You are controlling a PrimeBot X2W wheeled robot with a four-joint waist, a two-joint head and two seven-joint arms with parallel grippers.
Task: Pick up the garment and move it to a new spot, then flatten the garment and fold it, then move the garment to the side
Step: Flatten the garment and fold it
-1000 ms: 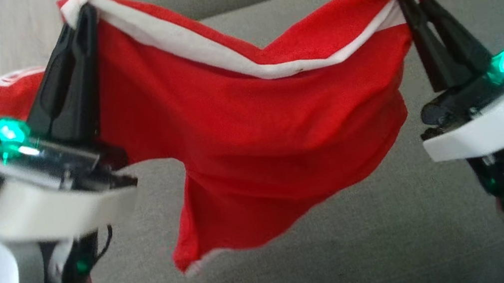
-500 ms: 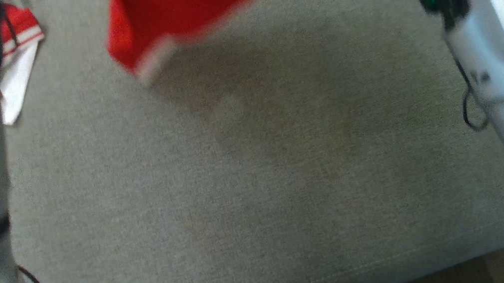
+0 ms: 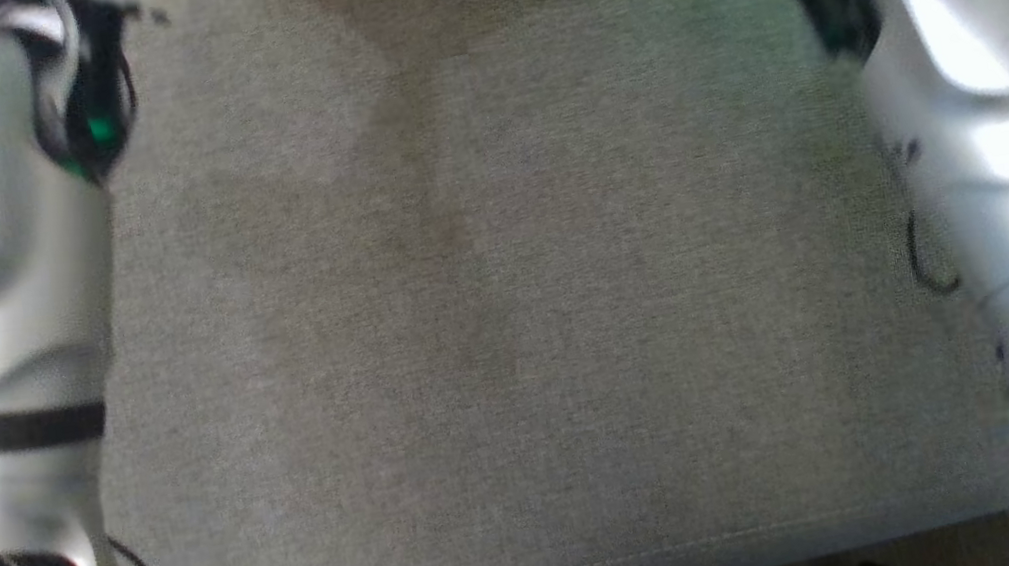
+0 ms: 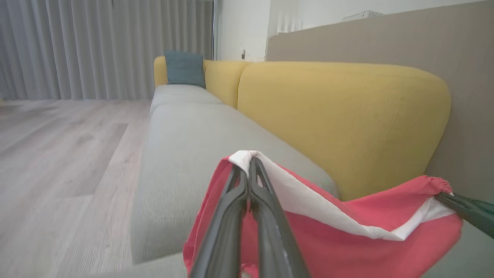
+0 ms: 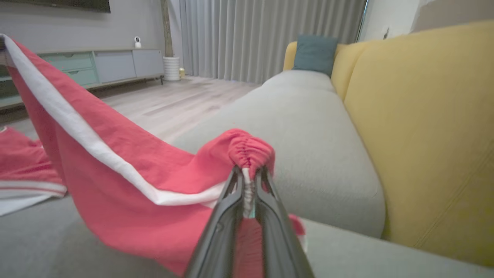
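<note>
left gripper (image 4: pixel 250 161) clamped shut on white-striped leg hem of red shorts (image 4: pixel 347 251), right gripper (image 5: pixel 249 172) pinching the gathered opposite end, shorts slung between above grey sofa seat (image 5: pixel 316 127), jersey (image 5: pixel 19 170) lying on seat nearby

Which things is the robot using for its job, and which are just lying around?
For the job: red shorts, left gripper, right gripper, both shut on the shorts.
Just lying about: striped shirt, blue cushion, cabinet.
</note>
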